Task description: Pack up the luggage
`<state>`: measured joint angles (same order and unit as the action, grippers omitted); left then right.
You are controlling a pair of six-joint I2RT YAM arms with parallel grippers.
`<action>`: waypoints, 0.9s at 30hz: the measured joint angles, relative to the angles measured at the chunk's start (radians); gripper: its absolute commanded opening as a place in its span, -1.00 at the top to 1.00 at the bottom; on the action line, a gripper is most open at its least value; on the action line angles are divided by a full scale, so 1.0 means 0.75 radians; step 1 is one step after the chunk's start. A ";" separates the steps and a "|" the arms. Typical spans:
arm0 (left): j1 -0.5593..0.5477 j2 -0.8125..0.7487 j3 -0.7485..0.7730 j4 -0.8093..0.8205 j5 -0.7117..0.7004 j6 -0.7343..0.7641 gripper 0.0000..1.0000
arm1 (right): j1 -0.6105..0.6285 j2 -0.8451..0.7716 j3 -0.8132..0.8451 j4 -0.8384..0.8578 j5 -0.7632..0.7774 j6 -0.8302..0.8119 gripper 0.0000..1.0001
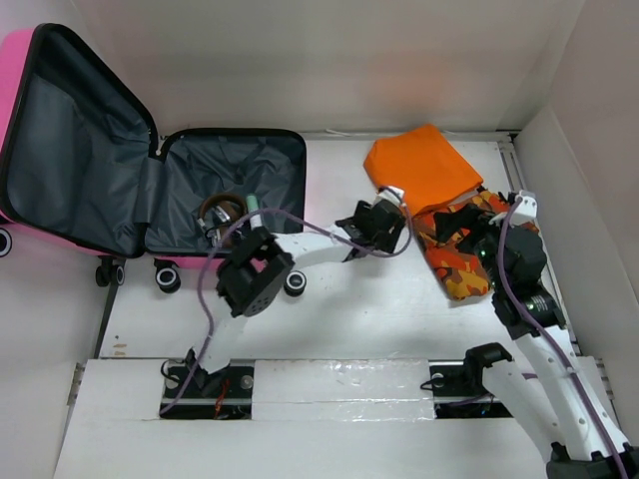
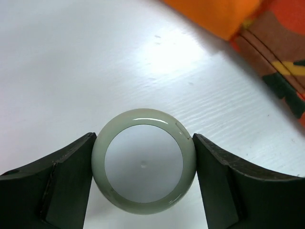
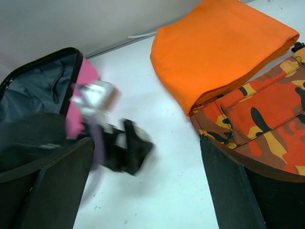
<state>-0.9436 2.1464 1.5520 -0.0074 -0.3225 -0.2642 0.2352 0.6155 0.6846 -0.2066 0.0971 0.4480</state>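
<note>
- The luggage (image 1: pixel 90 150) lies opened out at the far left of the white table (image 1: pixel 339 309). It has a hot-pink hard shell, dark grey fabric lining, black trim round both rims and black wheels along the near edge. The left half hangs partly off the table's left edge. The right half holds a few small items, too small to name.
- An orange folded cloth (image 1: pixel 421 165) lies at the far right, overlapping a camouflage garment (image 1: pixel 454 261) in orange, brown and black.
- The right gripper (image 3: pixel 147 139) hangs over the camouflage garment, its jaws spread wide with nothing between them.
- The left gripper (image 2: pixel 144 138) is over bare table between the luggage and the orange cloth, its fingers pressed against both sides of a round pale-green object (image 2: pixel 143 167).
</note>
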 measured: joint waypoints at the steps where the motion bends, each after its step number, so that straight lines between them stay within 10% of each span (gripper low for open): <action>1: 0.016 -0.077 -0.055 -0.006 -0.011 -0.017 -0.08 | 0.003 -0.001 -0.004 0.008 -0.001 -0.001 -0.96; 9: 0.560 -0.734 -0.387 0.124 -0.085 -0.317 -0.33 | 0.040 0.021 -0.045 0.058 -0.052 -0.002 -0.94; 14: 0.926 -0.691 -0.515 0.196 -0.054 -0.461 -0.35 | 0.076 0.063 -0.045 0.097 -0.085 -0.010 -0.94; 27: 0.856 -0.180 -0.011 0.044 0.053 -0.436 -0.80 | 0.192 0.156 -0.063 0.146 -0.052 -0.020 -0.94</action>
<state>-0.3019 2.0113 1.5436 0.0254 -0.2825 -0.5915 0.3794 0.7322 0.6376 -0.0967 0.0582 0.4332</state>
